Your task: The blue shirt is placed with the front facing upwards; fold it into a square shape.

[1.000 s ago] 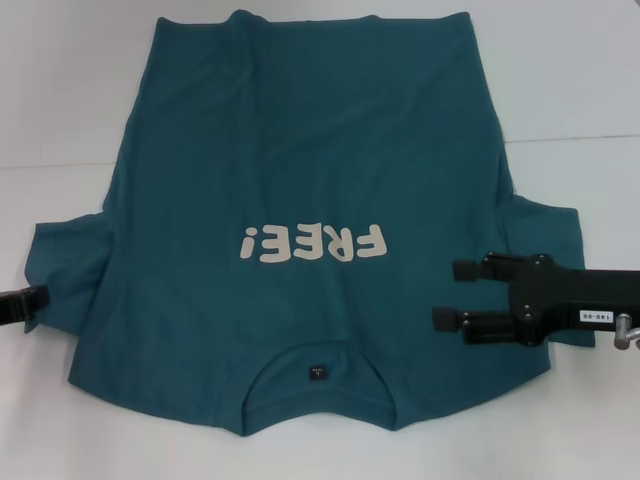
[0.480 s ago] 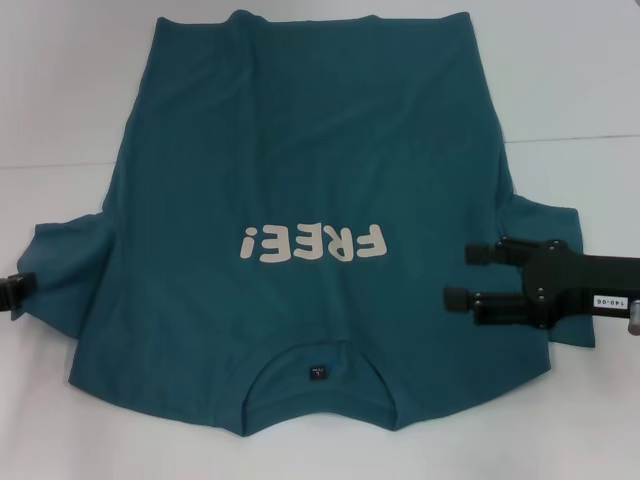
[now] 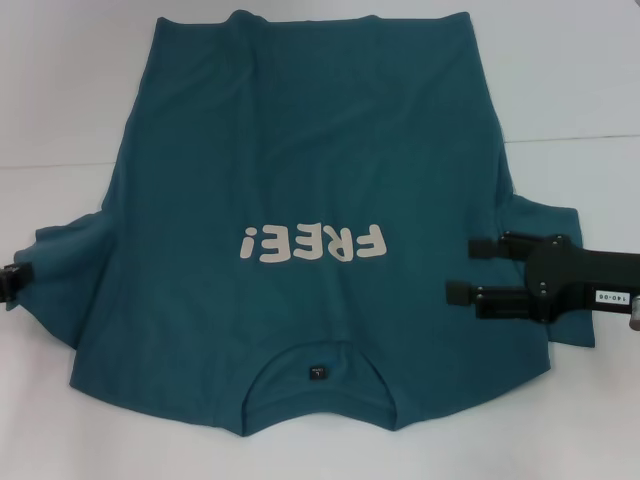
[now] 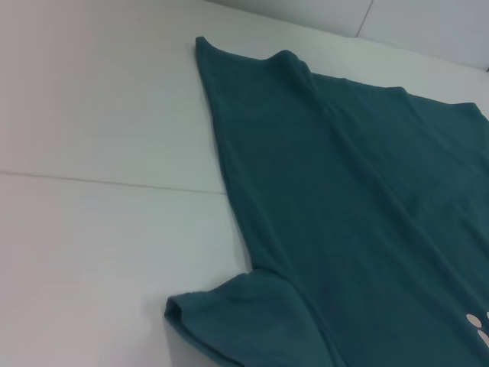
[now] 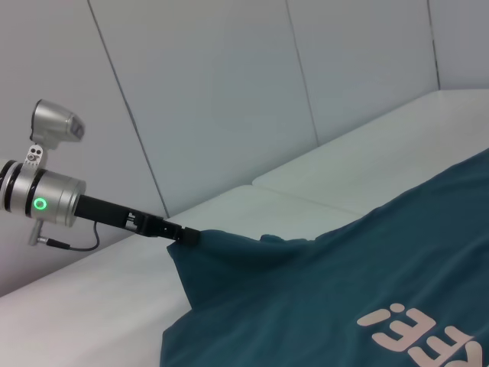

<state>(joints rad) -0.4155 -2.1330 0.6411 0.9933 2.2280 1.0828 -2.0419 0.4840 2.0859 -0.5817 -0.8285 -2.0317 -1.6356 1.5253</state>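
**Teal shirt spread flat, a gripper at each sleeve**

Teal-blue cotton covers most of the white table (image 3: 60, 420): the blue shirt (image 3: 300, 150) lies front up, its hem toward the far edge and its round collar (image 3: 315, 372) toward the near edge, so the white "FREE!" print (image 3: 312, 243) reads upside down from the head camera. A small dark label (image 3: 317, 372) sits inside the collar.

At the table's left edge, the left gripper (image 3: 10, 285) shows only as a dark tip against the end of the shirt's left sleeve (image 3: 65, 270). The right wrist camera looks across at it: the slim black tip meets the sleeve's corner and the cloth there is drawn up into a raised point off the table, so it is clamped on the fabric. Creases run from that point back toward the body of the shirt. The left wrist camera shows the sleeve's rolled edge and the long side seam lying on the white surface, with a thin seam line (image 4: 92, 182) crossing the table beside it.

Toward the right edge, the right gripper (image 3: 470, 268) hovers over the right sleeve (image 3: 545, 225), pointing inward at the shirt's body. Its two black fingers (image 3: 490, 245) stand spread apart, one above the other in the head view, with teal cloth visible between them and nothing held.
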